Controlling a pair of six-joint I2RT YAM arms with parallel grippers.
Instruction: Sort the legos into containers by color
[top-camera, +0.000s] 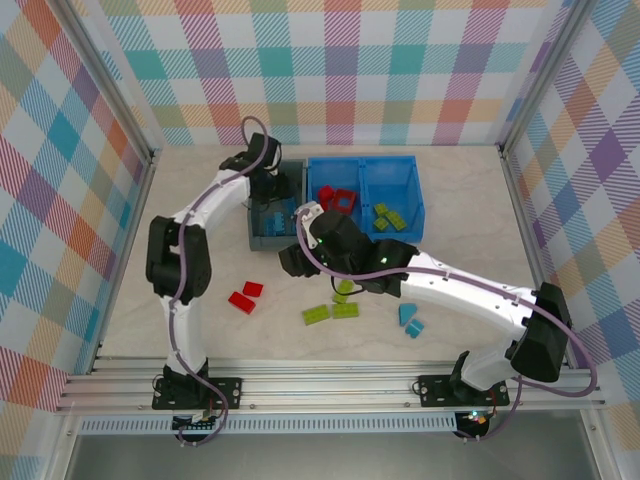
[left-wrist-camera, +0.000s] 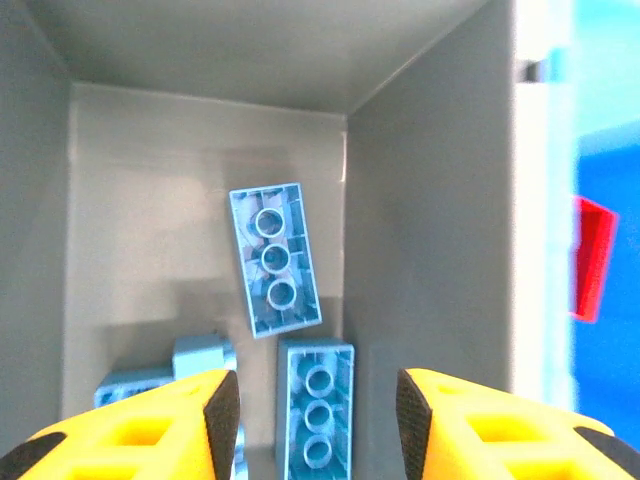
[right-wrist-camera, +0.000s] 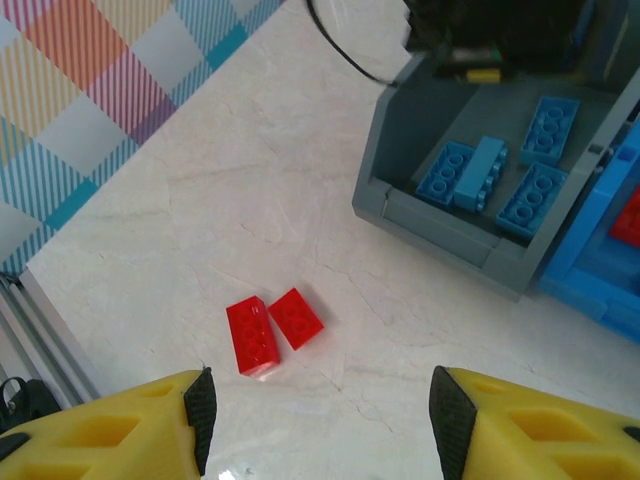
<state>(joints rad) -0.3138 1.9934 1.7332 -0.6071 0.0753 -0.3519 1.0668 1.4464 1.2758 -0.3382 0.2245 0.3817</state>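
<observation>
Two red legos (right-wrist-camera: 252, 336) lie flat, touching, long axes angled apart.

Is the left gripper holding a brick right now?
No, the left gripper is open over the grey bin, with nothing between its fingers.

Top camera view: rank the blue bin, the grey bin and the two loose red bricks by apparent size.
1. Blue bin.
2. Grey bin.
3. The longer red brick.
4. The shorter red brick.
</observation>
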